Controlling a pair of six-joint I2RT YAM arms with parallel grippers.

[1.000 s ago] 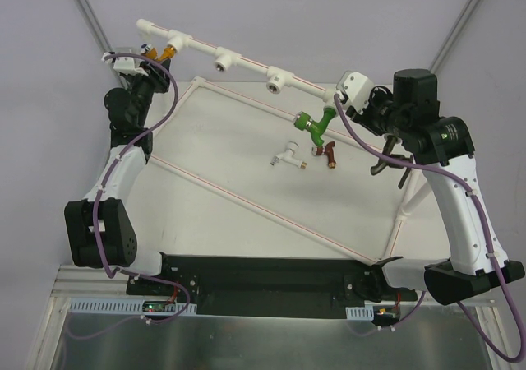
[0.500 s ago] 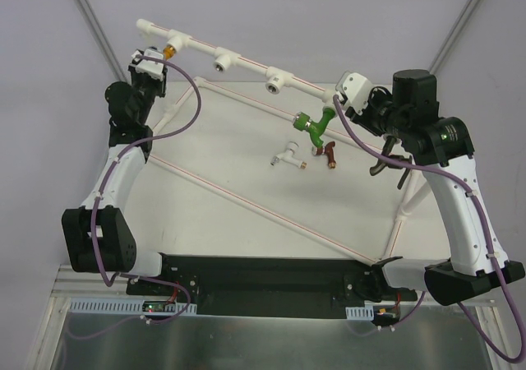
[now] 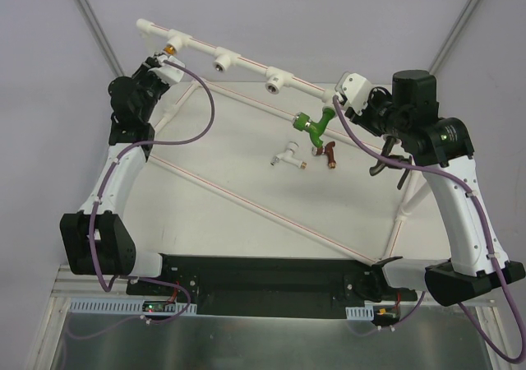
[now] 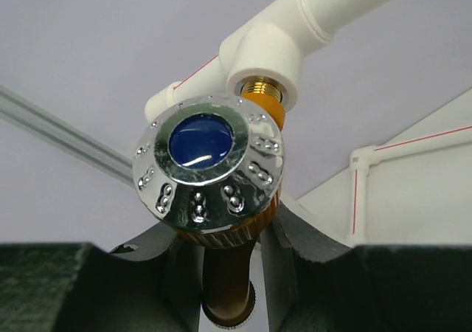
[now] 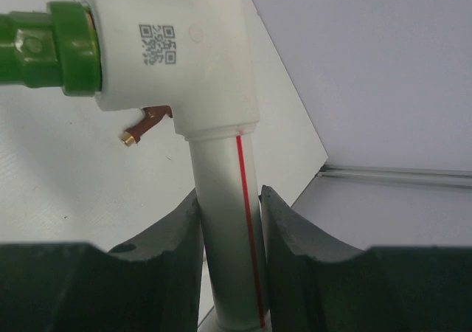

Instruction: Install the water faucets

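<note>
My left gripper (image 3: 159, 63) is shut on the orange-gold faucet (image 3: 170, 51) at the leftmost tee socket (image 3: 174, 38) of the white pipe frame. In the left wrist view the gripper (image 4: 228, 232) clamps the faucet's spout (image 4: 228, 277) below its chrome, blue-centred knob (image 4: 209, 162), and the threaded end sits in the socket (image 4: 264, 59). My right gripper (image 3: 335, 103) is shut on the frame's top pipe (image 5: 225, 229) just beside the tee (image 5: 184, 44). The tee carries the green faucet (image 5: 44, 48), also in the top view (image 3: 316, 125). The dark red faucet (image 3: 330, 150) and the white faucet (image 3: 288, 154) lie loose on the board.
Two more tee sockets (image 3: 222, 61) (image 3: 278, 79) on the top pipe have nothing in them. The frame's lower pipes (image 3: 246, 201) run across the white board. A dark grey shape (image 3: 383, 160) hangs under the right arm; I cannot tell what it is.
My left wrist has turned at the socket with the orange-gold faucet still in its grip. The right arm and the loose faucets have not moved.
</note>
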